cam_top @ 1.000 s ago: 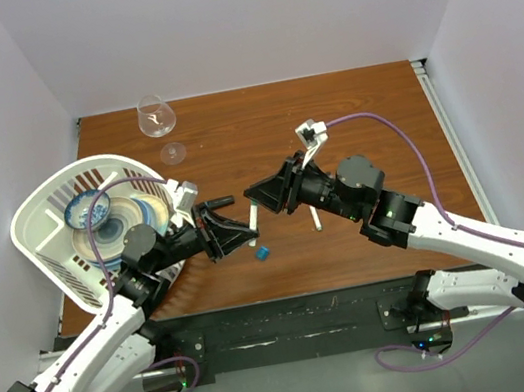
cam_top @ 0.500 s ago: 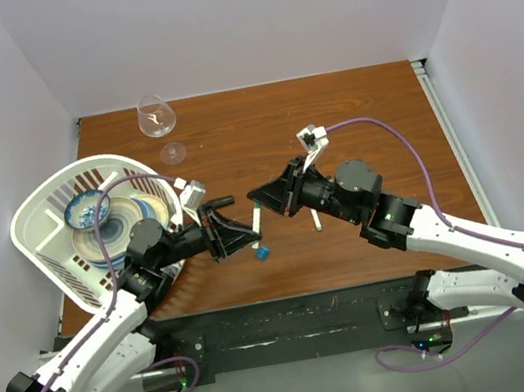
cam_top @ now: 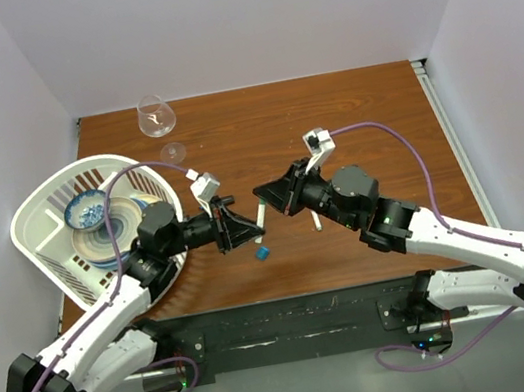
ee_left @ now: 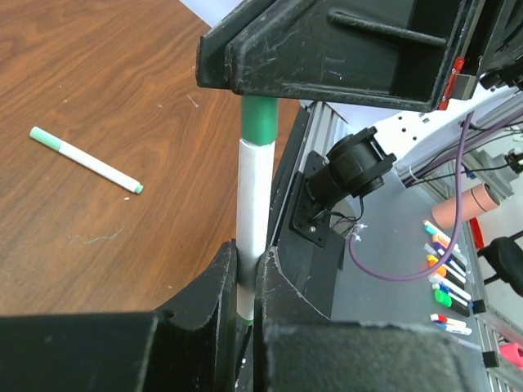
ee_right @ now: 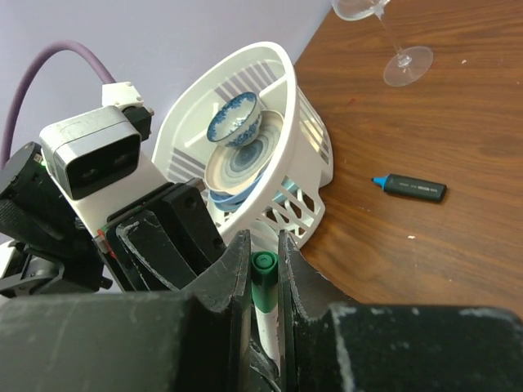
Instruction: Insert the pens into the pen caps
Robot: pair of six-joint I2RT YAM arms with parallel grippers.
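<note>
Left gripper (cam_top: pixel 247 235) clamps your pen (ee_left: pixel 253 196); right gripper (cam_top: pixel 265 199) pinches the green cap (ee_right: pixel 263 269), cap meeting the pen's end.

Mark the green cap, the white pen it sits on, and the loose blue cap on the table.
green cap (ee_left: pixel 260 121), left wrist view, middle of its side.
white pen (ee_left: pixel 253 196), left wrist view, middle of the bare barrel.
blue cap (cam_top: pixel 263 253), top external view, centre of the visible face.
</note>
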